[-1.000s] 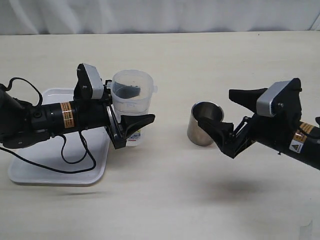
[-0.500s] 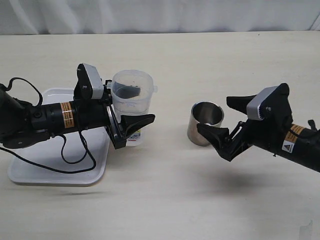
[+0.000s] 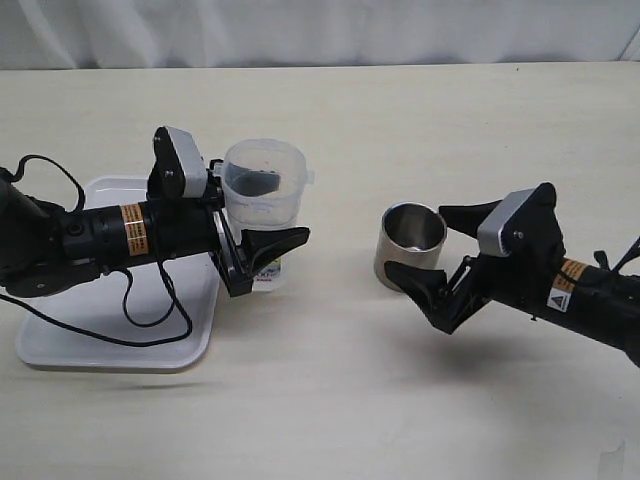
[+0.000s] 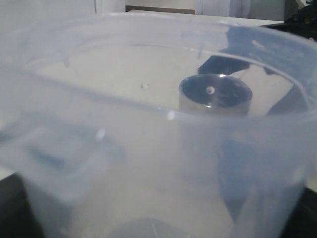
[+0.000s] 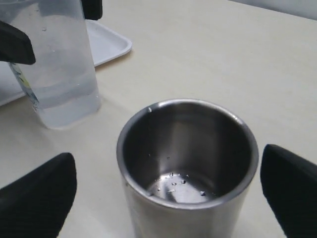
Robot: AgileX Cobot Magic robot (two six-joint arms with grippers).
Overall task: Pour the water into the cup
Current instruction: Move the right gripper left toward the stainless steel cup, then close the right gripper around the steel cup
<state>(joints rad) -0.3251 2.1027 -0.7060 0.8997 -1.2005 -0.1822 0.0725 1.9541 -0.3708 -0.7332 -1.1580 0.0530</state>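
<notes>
The steel cup (image 3: 411,245) stands upright on the table right of centre, with only a few droplets on its shiny bottom (image 5: 185,186). My right gripper (image 3: 418,241) is open, one finger on each side of the cup, not touching it; its fingers (image 5: 34,198) show at both edges of the right wrist view. My left gripper (image 3: 275,212) is shut on a translucent plastic container (image 3: 263,190) that stands upright by the tray's edge. Water (image 5: 64,99) fills the container's lower part. The container's wall (image 4: 148,163) fills the left wrist view, and the cup (image 4: 215,94) shows through it.
A white tray (image 3: 70,340) lies on the left under my left arm, with a black cable looped over it. The tan tabletop (image 3: 330,400) stretches around; a pale curtain runs along the far edge.
My right gripper has moved left and down toward the cup, so its open fingers now flank it. The left gripper, container and cup have not moved.
</notes>
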